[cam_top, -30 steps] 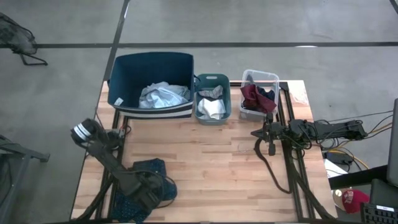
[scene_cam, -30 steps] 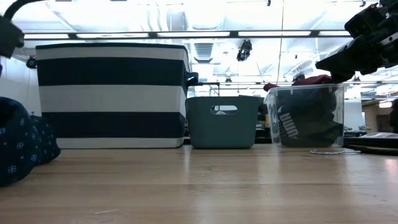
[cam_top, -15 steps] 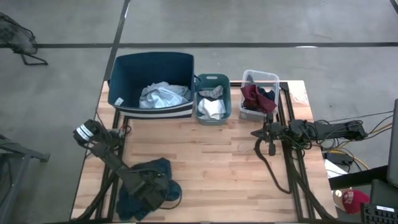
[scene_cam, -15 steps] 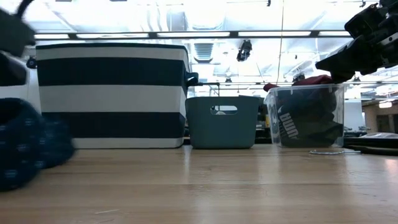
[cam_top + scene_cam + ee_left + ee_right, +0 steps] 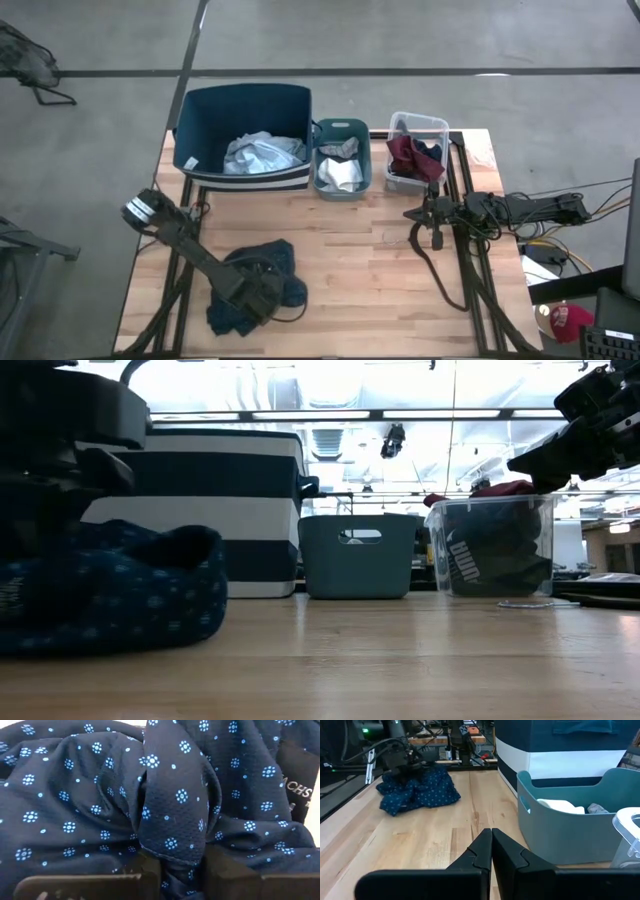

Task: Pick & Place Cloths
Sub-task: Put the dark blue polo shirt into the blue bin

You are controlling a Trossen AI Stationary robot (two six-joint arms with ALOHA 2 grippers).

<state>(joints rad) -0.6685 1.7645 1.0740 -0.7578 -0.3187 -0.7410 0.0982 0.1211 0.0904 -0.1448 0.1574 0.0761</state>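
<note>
Left gripper [image 5: 252, 296] pinching one fold of the dark teal patterned cloth [image 5: 255, 275], front-left of table [image 5: 350, 250].
Risk: thin ridge slips out on lift, or trailing fabric drags and snags the striped bin [image 5: 245, 125] rim. Right gripper [image 5: 432, 214] idles closed near the clear bin [image 5: 418, 150].

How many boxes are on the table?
3, in a row along the far edge: a big striped bin, a small teal bin beside it, then a clear bin.
</note>
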